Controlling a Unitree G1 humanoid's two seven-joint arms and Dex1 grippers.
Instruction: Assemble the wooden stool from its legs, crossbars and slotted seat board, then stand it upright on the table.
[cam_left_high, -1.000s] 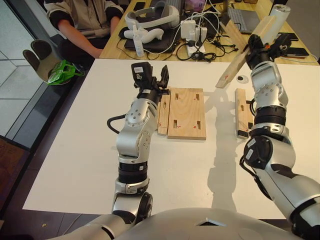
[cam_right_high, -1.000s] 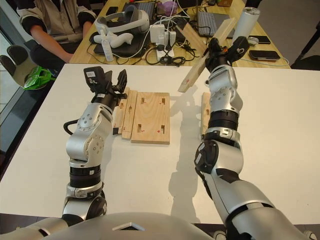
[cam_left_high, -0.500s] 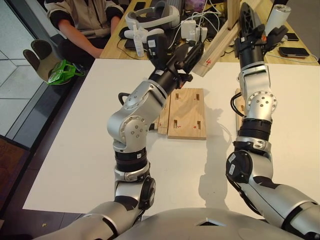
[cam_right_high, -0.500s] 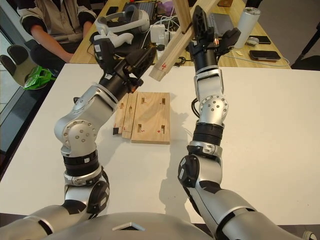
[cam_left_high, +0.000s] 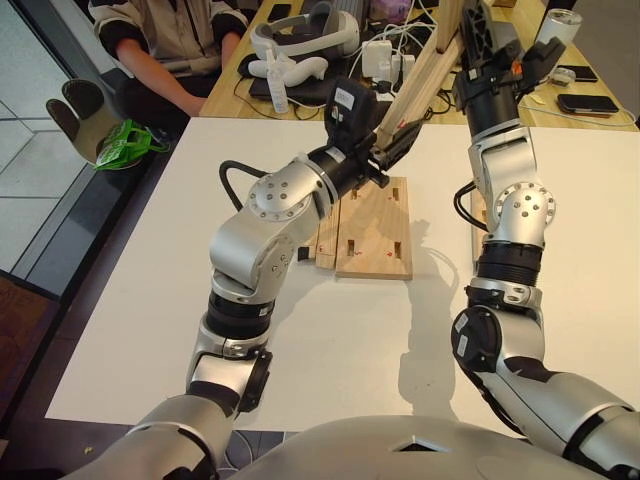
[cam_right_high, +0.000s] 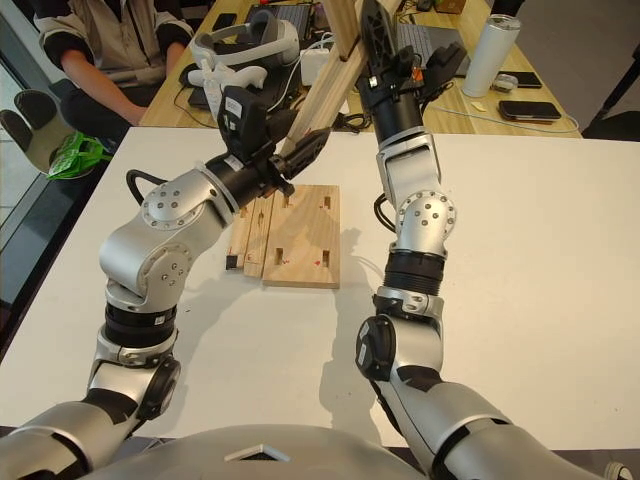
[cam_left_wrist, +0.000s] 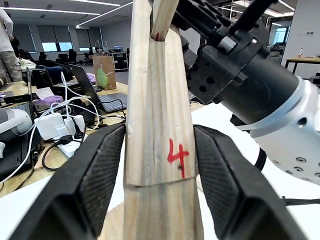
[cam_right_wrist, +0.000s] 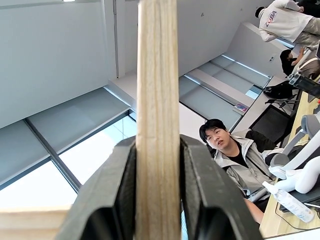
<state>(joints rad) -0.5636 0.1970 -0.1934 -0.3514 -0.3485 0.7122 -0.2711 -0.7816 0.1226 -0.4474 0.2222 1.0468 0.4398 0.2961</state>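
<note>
The left gripper (cam_left_high: 390, 150) is coming up and in, and it is now closing on the lower end of the wooden leg (cam_left_high: 418, 80), where half a second ago it was hanging just short of it. The right gripper (cam_left_high: 465, 35) is keeping the upper part held high over the far edge of the table (cam_left_high: 150, 300). From the head, the leg is slanting down from the right gripper to the left one, well above the slotted seat board (cam_left_high: 372, 240), which is lying flat on the table with wooden strips (cam_left_high: 327, 225) just beside it on the robot's left. On the left wrist, the black pads (cam_left_wrist: 100, 185) are pressing both sides of the leg at its red mark. On the right wrist, the dark fingers (cam_right_wrist: 117, 190) are clamping the leg between them.
</note>
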